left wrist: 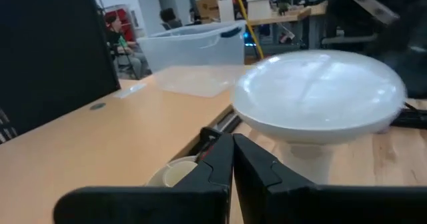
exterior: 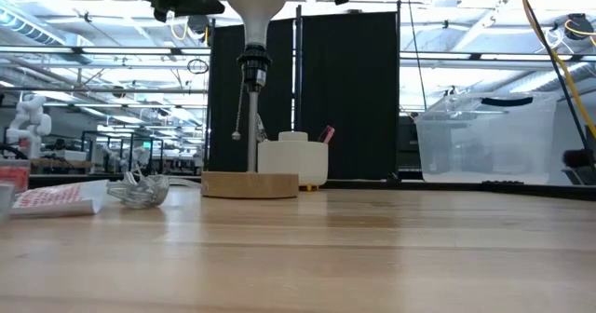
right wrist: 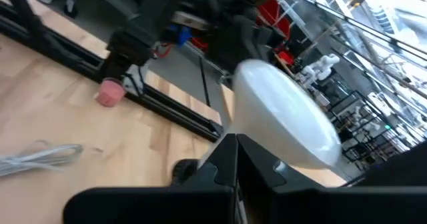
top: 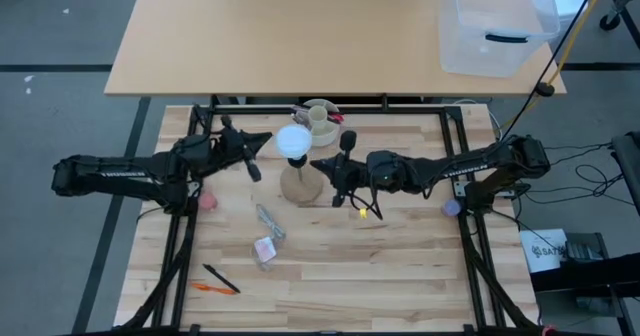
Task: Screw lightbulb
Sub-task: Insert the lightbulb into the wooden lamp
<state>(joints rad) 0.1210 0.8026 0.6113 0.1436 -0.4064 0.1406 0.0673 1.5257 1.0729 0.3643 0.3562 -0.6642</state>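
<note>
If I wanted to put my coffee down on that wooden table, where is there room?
Bare wood lies at the table's near right corner, right of the orange pen and crumpled clear wrapper. It is crowded mid-table around the white bulb on its tan wooden base, where both grippers, left and right, meet.

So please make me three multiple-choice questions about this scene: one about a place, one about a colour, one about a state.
1. Where is the lightbulb?
A. Lying on the table
B. On top of the lamp socket
C. Inside the cream cup

2. What colour is the pen lying nearest the table's front edge?
A. Orange
B. Blue
C. Green

3. How are the left hand's fingers?
A. Wide open
B. Shut
C. Clamped around the cup

Answers:
1 B, the low view shows it upright on the socket.
2 A, the orange pen.
3 B, the left hand shows its fingers together.
</note>
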